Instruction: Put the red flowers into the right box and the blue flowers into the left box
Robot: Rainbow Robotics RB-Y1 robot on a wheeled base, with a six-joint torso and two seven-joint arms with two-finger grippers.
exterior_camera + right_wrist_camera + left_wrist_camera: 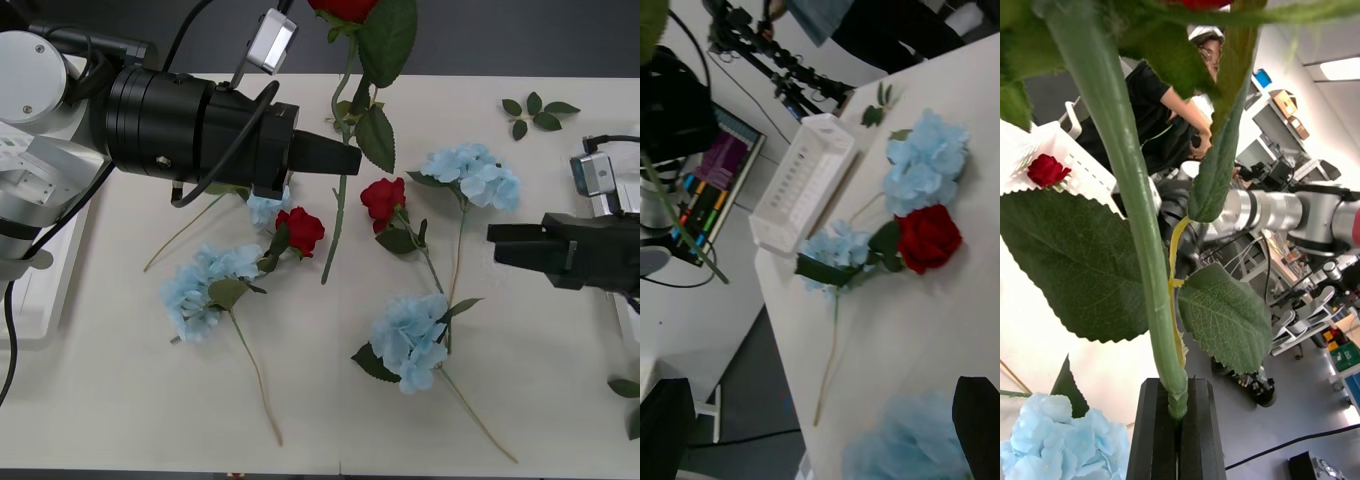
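- Tabletop (120, 400), near edge: two blue flowers, one at near centre (412, 340) and one at near left (205, 285), both lying loose, unsorted.
- Mid tabletop: two roses, one (300, 230) just beside the left blue head, one (383, 198) at centre. A third blue flower (266, 208) lies partly under the left arm; a fourth (472, 175) lies toward the right. None is boxed.
- Left pincer (345, 158): clamped on the stem of a lifted rose (345, 8), held clear above the tabletop; the left wrist view shows its fingers (1196, 431) closed tight on that stem.
- Right pincer (495, 240): over the right side, fingers parted, holding nothing.
- Left box (45, 290): at the left edge, no flower seen in its visible part.
- Right box (1075, 169): in the left wrist view, one rose (1046, 169) appears to lie in it.
- Judgement: early stage. One rose likely delivered, one in transit, two roses and all four blue flowers outstanding.
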